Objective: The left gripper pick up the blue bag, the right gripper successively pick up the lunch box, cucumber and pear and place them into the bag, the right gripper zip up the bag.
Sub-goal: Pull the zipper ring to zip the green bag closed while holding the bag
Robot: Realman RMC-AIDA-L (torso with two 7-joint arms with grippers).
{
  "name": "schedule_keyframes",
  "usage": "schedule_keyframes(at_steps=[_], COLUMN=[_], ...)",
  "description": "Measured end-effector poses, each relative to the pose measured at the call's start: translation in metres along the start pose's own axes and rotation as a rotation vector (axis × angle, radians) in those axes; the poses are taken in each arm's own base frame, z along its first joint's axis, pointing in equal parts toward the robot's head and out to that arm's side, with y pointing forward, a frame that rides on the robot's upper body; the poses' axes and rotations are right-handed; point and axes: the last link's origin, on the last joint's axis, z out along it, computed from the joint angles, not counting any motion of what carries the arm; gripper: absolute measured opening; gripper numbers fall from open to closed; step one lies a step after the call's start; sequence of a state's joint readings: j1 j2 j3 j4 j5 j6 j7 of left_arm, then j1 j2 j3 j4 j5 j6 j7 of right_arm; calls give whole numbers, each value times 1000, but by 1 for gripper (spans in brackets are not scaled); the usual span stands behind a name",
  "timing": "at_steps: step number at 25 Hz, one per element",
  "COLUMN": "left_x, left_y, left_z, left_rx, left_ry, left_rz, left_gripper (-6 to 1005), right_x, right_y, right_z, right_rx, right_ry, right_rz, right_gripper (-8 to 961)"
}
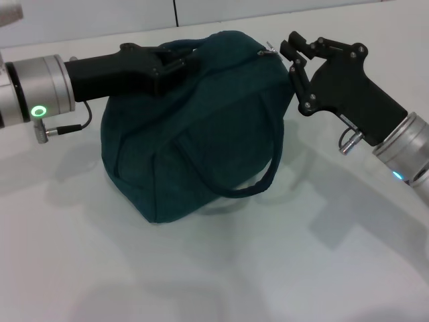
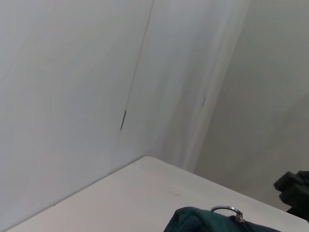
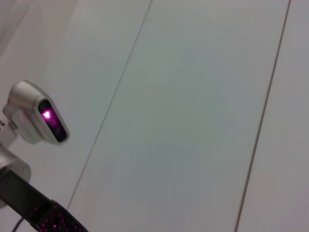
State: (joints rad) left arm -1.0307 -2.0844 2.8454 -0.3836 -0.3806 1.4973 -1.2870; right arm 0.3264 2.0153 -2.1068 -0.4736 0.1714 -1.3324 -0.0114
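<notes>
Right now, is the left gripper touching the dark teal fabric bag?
Touching. In the head view the left gripper is closing on the top edge of the dark teal fabric bag, fabric bunched at its tip.

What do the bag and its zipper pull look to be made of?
The blue bag looks like soft matte woven fabric: it sags and creases, with no shine. The zipper pull looks like bright metal, a thin glinting ring. The table looks smooth and matte white, material unclear.
</notes>
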Motion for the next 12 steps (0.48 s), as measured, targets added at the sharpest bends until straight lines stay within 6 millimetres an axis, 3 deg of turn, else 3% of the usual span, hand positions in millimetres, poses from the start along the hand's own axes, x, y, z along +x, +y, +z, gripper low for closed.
schedule_keyframes(at_steps=[7, 12], left_x=[-7, -7], left_y=[5, 5], left_z=[-2, -1], left_rx=[-20, -23], left_ry=[8, 11], left_rz=[35, 50], left_gripper=[155, 117], right_x=[10, 20], right_y=[-4, -15], right_z=[-11, -19], right_rx=[9, 47], right_ry=[54, 128], right_rz=[-15, -39], right_gripper=[96, 243])
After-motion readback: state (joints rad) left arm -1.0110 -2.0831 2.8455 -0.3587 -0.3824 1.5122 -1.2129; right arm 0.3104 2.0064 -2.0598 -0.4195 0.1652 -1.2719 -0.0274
